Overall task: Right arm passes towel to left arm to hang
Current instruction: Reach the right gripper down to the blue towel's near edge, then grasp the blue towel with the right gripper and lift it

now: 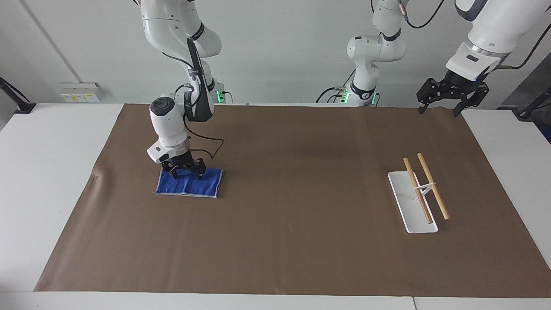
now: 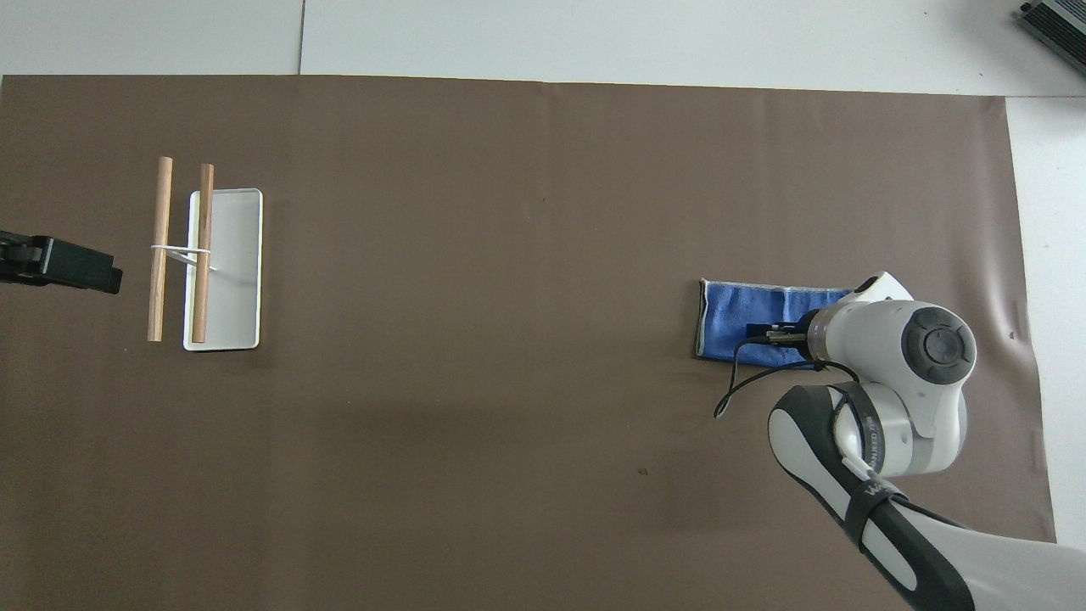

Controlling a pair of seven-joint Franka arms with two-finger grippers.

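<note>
The bright-blue towel (image 1: 189, 185) lies flat on the brown mat at the right arm's end of the table; it also shows in the overhead view (image 2: 742, 318). My right gripper (image 1: 187, 173) is down on the towel's edge nearer to the robots, fingers spread, tips on the cloth; in the overhead view (image 2: 768, 333) the wrist hides most of it. My left gripper (image 1: 445, 103) waits open and empty in the air at the left arm's end of the mat; it also shows in the overhead view (image 2: 59, 265).
A rack stands at the left arm's end: a white base (image 1: 409, 209) with two wooden rods (image 1: 432, 185) held side by side above it; it also shows in the overhead view (image 2: 233, 271). The brown mat (image 1: 301, 215) covers the table.
</note>
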